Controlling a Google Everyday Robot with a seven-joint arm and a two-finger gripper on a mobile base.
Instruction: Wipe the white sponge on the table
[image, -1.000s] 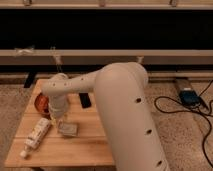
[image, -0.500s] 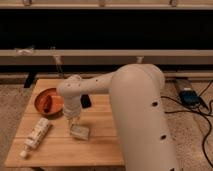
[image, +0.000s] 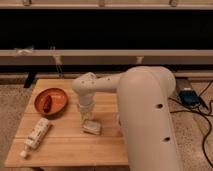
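With my gripper clamped, apparently on the white sponge, I'm mid-wipe; next, drag it across the table.

The table is a low rectangular unit with a light wooden plank top. The white sponge lies flat near the centre. The gripper, fingers closed, bears on the sponge from above. An orange-red bowl sits at the rear left. A white labelled bottle lies on its side at the front left.
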